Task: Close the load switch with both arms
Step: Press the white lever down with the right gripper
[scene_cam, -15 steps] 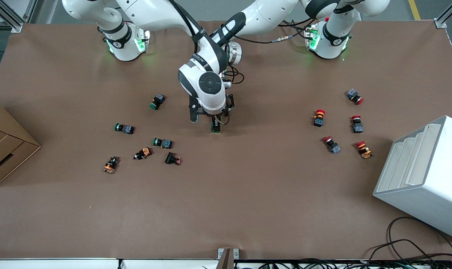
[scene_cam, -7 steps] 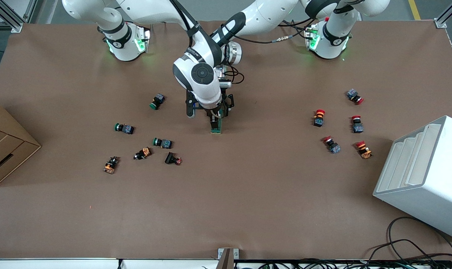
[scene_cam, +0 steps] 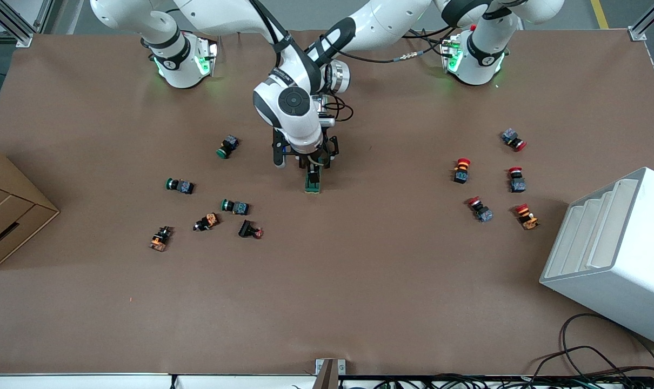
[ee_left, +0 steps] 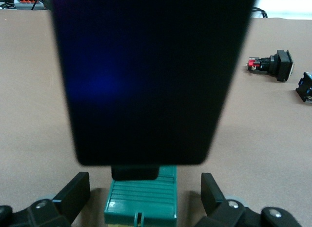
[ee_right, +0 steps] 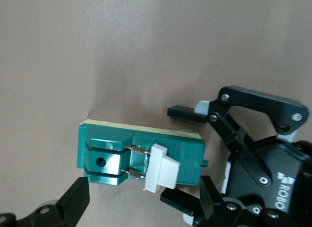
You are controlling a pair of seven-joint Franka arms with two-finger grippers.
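Observation:
The load switch [scene_cam: 313,183], a dark green block with a cream-white handle [ee_right: 161,171], lies at mid-table. In the right wrist view two copper blades show between the handle and the body [ee_right: 109,154]. My right gripper [ee_right: 143,201] hangs open just above the switch, beside the handle. My left gripper [ee_right: 183,156] is open and straddles one end of the switch [ee_left: 141,200], with a gap at each finger. In the front view the right arm's wrist [scene_cam: 294,108] covers most of both grippers. A dark blurred part of the right gripper [ee_left: 146,75] fills the left wrist view.
Several green-capped and orange push buttons [scene_cam: 235,206] lie toward the right arm's end, several red-capped ones [scene_cam: 461,170] toward the left arm's end. A cardboard box [scene_cam: 8,210] and a white rack [scene_cam: 619,254] stand at the table's ends.
The right arm's wrist has drawn back toward the bases, so more of the switch shows. The switch has stayed in place.

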